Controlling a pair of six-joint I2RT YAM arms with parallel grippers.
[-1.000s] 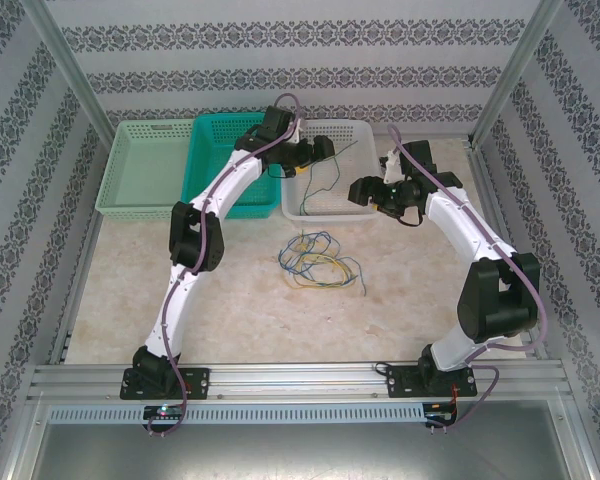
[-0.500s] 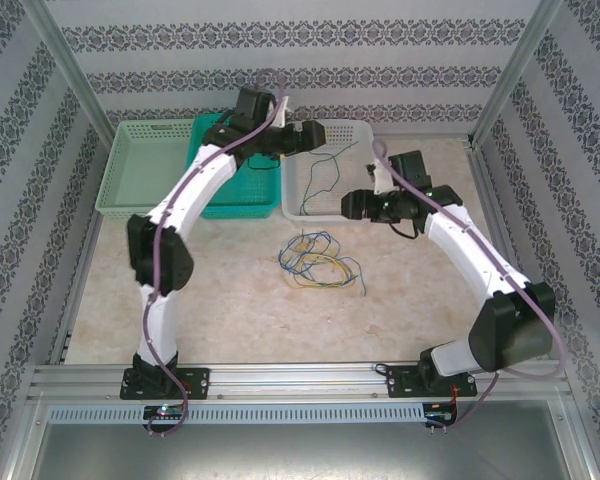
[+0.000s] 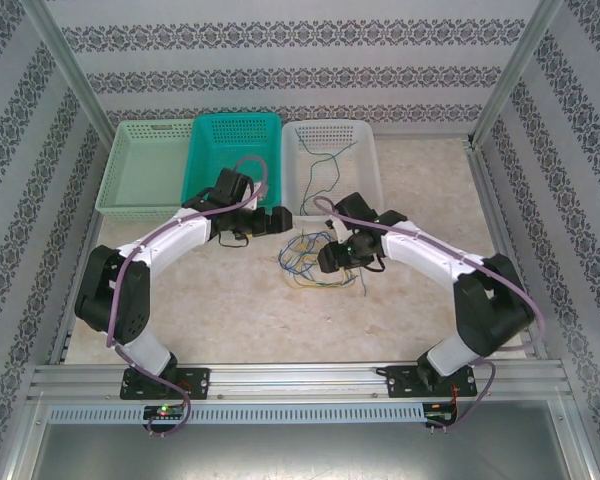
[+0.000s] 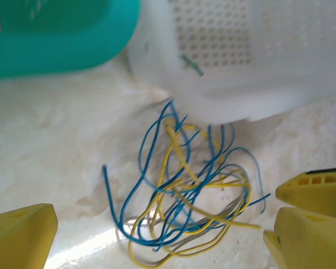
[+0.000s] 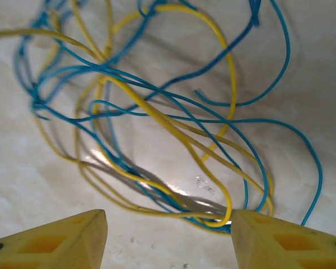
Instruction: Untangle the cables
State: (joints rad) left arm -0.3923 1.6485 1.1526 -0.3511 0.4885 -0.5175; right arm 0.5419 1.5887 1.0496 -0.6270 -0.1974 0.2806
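Light, limp and springy, the tangled blue and yellow cables (image 4: 182,204) lie on the counter (image 3: 230,300) just before the white basket (image 3: 330,125); the right tool (image 5: 169,224), parted over them, and the wide-open left tool (image 4: 159,232) beside should each pinch one free outer loop.

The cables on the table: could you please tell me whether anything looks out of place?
Yes: the blue and yellow cables lie knotted in one heap before the white basket, while one thin cable lies apart inside it.
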